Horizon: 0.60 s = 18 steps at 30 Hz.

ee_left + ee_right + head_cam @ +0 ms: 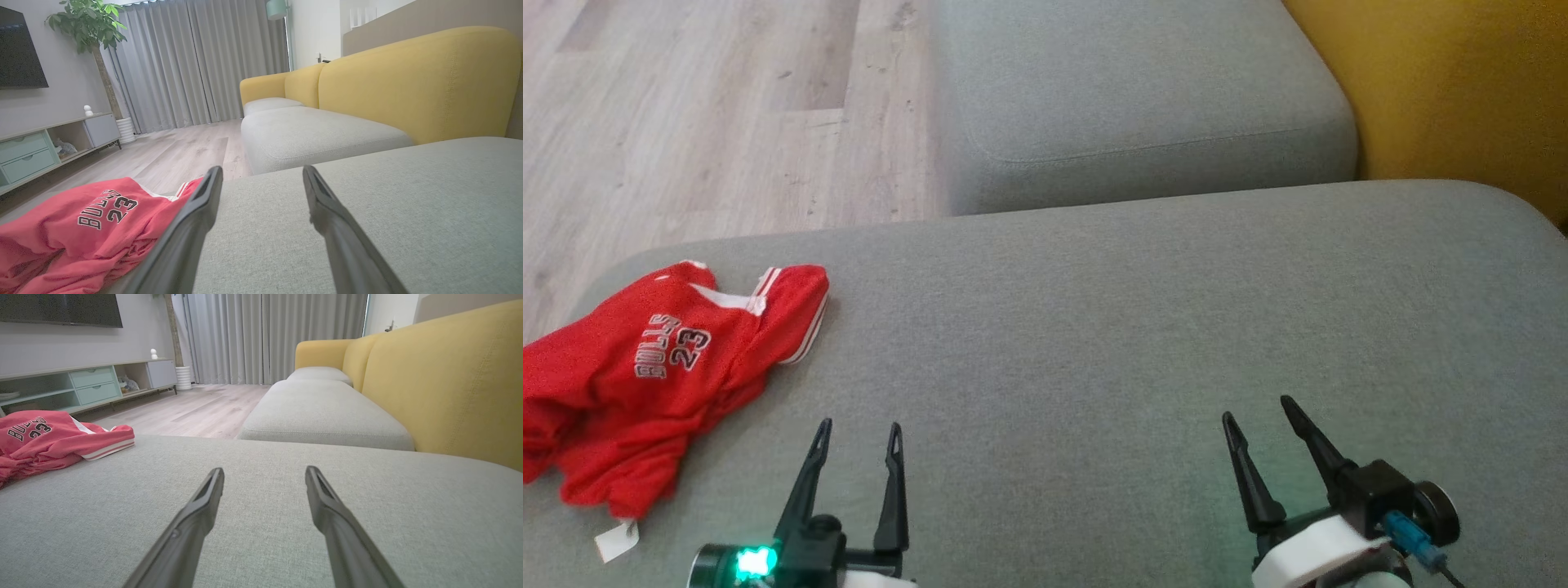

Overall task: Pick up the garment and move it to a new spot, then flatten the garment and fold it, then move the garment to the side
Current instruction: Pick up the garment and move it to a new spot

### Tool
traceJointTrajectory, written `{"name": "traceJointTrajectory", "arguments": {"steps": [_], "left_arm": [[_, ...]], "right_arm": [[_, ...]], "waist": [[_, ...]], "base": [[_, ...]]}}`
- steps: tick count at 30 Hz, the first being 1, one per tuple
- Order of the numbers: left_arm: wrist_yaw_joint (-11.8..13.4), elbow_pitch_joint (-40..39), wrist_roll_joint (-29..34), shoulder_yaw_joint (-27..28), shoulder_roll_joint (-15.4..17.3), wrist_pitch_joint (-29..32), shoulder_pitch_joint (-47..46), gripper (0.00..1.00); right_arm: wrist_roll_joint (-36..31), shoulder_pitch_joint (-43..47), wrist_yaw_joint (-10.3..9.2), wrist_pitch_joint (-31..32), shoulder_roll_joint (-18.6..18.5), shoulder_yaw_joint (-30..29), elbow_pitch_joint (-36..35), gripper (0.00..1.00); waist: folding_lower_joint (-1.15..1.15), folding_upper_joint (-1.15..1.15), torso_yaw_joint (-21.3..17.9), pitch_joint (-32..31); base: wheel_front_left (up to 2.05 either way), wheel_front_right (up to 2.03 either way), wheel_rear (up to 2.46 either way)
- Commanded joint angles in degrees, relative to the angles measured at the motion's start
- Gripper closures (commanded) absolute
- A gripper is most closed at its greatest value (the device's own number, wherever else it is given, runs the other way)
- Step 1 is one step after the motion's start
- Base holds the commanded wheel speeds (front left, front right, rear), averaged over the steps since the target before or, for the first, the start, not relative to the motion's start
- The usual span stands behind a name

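Note:
The garment (645, 376) is a red jersey with white trim and "BULLS 23" lettering, lying crumpled at the left end of the grey sofa cushion (1094, 343). It also appears in the left wrist view (81, 228) and the right wrist view (49, 439). My left gripper (859, 434) hovers open over the cushion, just right of the garment, with nothing between its fingers (204, 196). Further right, my right gripper (1256, 410) also stands open and holds nothing, well apart from the garment.
A second grey seat cushion (1127, 98) lies beyond the near one, with the yellow sofa back (1454, 90) at the right. Wooden floor (686, 106) runs past the cushion's left edge. A white tag (617, 539) hangs from the garment's near edge.

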Motion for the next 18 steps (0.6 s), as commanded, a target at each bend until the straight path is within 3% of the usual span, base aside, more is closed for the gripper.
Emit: {"name": "traceJointTrajectory", "arguments": {"steps": [1, 10, 18], "left_arm": [[0.1, -1.6, 0.3, 2.6, -0.2, -0.5, -2.4, 0.00], [0.1, -1.7, 0.3, 3.4, -0.6, -0.5, -2.2, 0.00], [0.3, -1.8, 0.5, 4.5, -0.5, -0.5, -2.0, 0.00]], "right_arm": [[0.1, -1.4, -0.04, -0.8, -0.5, 1.2, -1.5, 0.00], [-0.1, -1.1, -0.04, -0.8, -0.5, 1.2, -1.7, 0.00], [0.7, -1.4, -0.04, -0.8, -0.5, 2.0, -2.2, 0.00]], "waist": [[0.00, 0.00, 0.6, 0.1], [0.00, 0.00, 5.4, 0.7], [0.00, 0.00, 12.9, 1.5]], "base": [[0.00, 0.00, 0.00], [0.00, 0.00, 0.00], [0.00, 0.00, 0.00]]}}
